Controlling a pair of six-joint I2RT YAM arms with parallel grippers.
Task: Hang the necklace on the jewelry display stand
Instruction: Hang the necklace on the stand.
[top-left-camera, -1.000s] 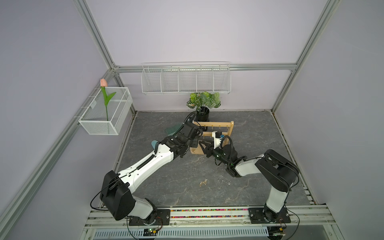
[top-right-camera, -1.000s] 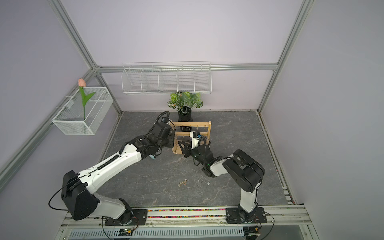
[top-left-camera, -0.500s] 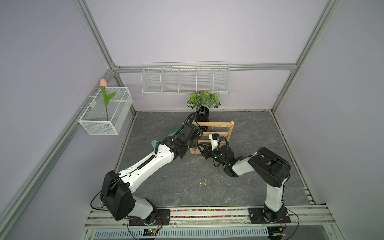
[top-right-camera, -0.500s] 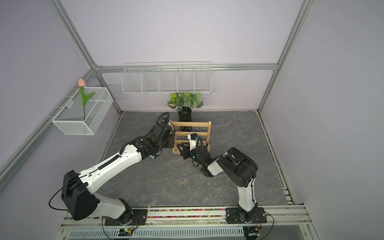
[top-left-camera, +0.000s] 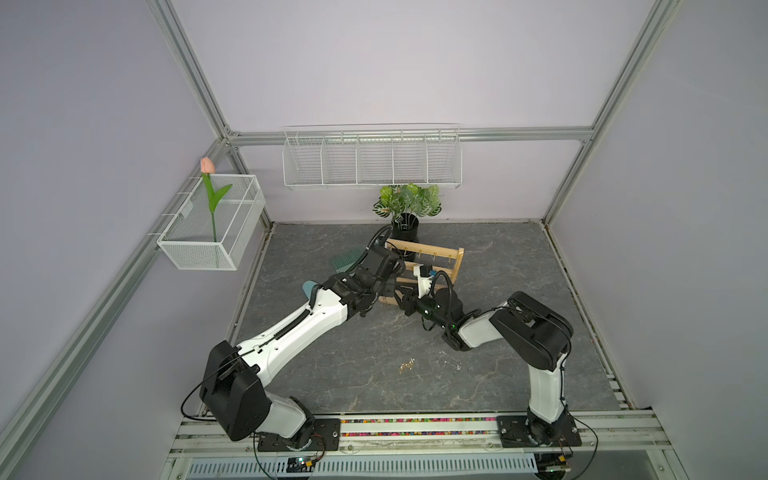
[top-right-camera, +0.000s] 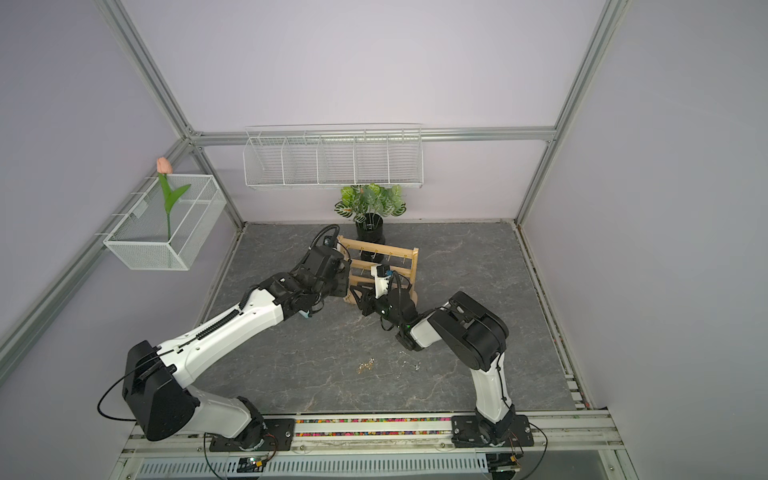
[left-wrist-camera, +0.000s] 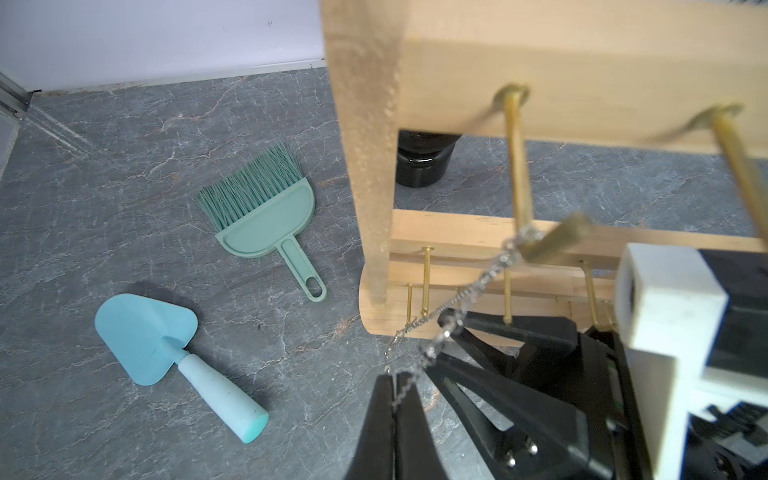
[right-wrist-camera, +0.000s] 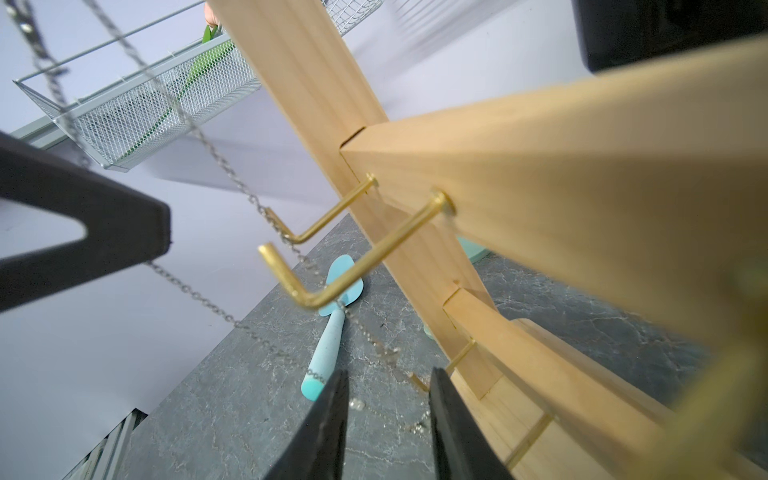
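- The necklace (left-wrist-camera: 473, 286), a thin silver chain, runs from the elbow of a gold hook (left-wrist-camera: 517, 166) on the top crossbar of the jewelry display stand (left-wrist-camera: 365, 145) down to the left gripper (left-wrist-camera: 394, 386). That gripper's jaws are pressed together on the chain.
- The right gripper (right-wrist-camera: 388, 376) sits low in front of the stand, jaws a narrow way apart with nothing clamped between them. In the left wrist view the chain looks draped over one of its fingers (left-wrist-camera: 511, 330).
- The hook's upturned tip is short. If the left jaws let go while the chain pulls outward, the loop could slide off and drop to the bench (top-left-camera: 332, 353).
- The right finger under the chain is the other worry (likely the bigger one): drawing that arm back could carry the strand along and lift it off the hook.
- A taut pull from either arm could drag the stand, which I judge light enough to shift.
- Whether the chain truly sits in the hook's elbow or only touches it cannot be told, because that spot is blurred.
- In both top views the arms cover the stand's lower part, and the chain is too thin to see.
- A loose end dangles near the stand's base, and I cannot make out whether the clasp is closed.
- In the right wrist view one strand runs out of the frame.
- A small gold trinket (top-left-camera: 406, 365) on the bench is too small to identify.
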